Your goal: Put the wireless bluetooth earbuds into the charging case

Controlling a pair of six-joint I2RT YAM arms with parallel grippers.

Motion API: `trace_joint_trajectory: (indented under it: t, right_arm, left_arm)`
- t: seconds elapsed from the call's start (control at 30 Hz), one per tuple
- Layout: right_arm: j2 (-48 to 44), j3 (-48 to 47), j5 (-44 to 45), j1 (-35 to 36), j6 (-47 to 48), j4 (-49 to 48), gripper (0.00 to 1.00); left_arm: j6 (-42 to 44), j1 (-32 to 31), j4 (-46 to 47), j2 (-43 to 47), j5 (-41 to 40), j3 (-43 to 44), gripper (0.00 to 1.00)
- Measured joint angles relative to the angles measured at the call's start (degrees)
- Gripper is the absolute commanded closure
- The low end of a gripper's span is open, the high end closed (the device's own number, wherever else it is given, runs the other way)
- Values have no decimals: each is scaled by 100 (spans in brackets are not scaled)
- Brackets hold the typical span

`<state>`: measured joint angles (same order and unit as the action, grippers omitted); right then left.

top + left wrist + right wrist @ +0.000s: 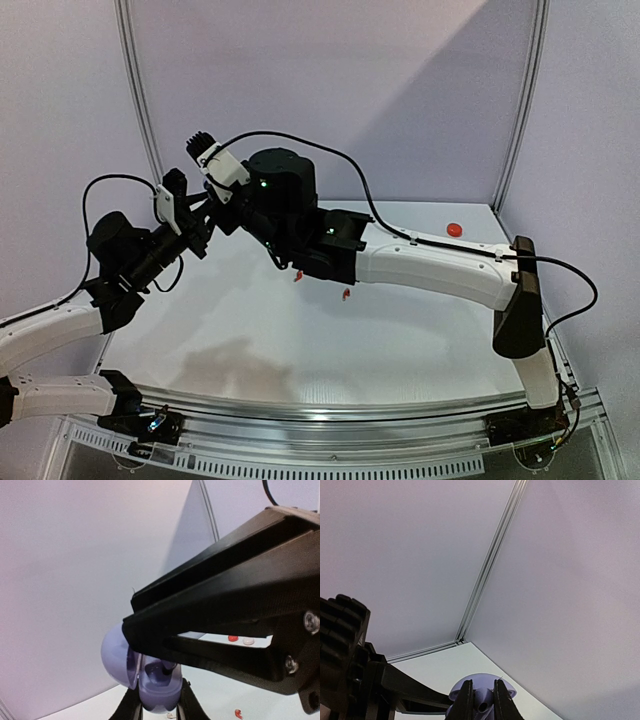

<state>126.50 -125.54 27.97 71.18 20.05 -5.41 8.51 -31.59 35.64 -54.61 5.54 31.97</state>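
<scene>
Two red earbuds [297, 277] lie on the bench [400, 340] under both raised arms, where the left end effector [159, 710] clamps an open lilac charging case [150, 686] and the right end effector [480, 700], pinched nearly closed, points into it.

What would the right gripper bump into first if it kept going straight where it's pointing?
The purple case, open and held by the left gripper. It sits just at the tips of the right gripper, maybe touching them; depth is hard to judge.
</scene>
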Motion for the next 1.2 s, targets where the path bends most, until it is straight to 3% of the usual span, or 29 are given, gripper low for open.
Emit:
trace_joint_trajectory:
  t: [0.4,1.2]
  right_arm:
    - [24,0,-7,0,-42,-4,86]
    - [98,15,-92,-4,-177,153,84]
  left_arm:
    - [-79,0,-39,0,-4,0,100]
    - [-275,66,-68,-7,-107,0,100]
